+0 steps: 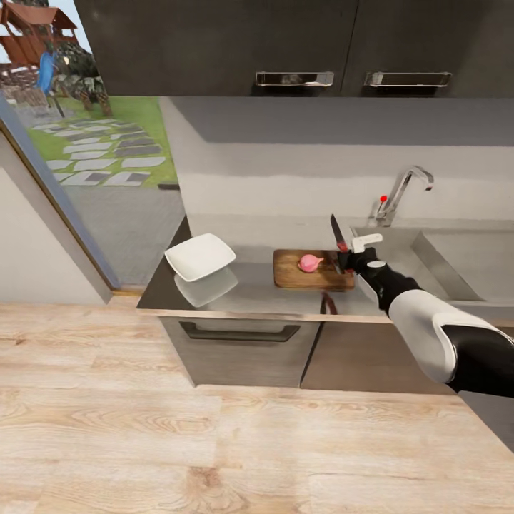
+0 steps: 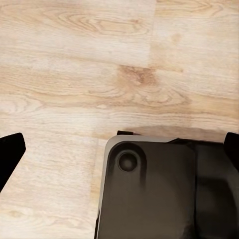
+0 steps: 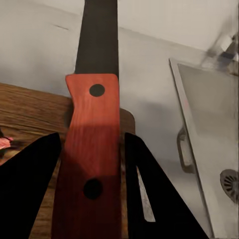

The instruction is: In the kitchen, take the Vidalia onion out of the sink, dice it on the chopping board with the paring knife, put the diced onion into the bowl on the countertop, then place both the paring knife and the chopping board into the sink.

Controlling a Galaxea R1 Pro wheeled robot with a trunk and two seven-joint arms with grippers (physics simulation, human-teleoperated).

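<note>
Head view: right fingers (image 1: pixel 344 258) clench the knife (image 1: pixel 335 235) above the board (image 1: pixel 314 270) on the glossy countertop (image 1: pixel 243 296); left fingers' state unclear.

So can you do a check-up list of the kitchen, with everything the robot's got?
Surface: glossy dark grey countertop, mirror-like.
Job's things: white square bowl at the counter's left end; brown wooden chopping board beside it; small pink onion whole on the board; red-handled, dark-bladed knife held blade up; grey steel sink with chrome tap.
Clutter: nothing seen.
Grippers: right gripper fingers closed on the knife handle, at the board's sink end; left gripper fingers apart, empty, over the floor.
Cables: nothing seen.
Surroundings: pale wood-plank floor, dark wall cupboards, big window onto a garden.
</note>
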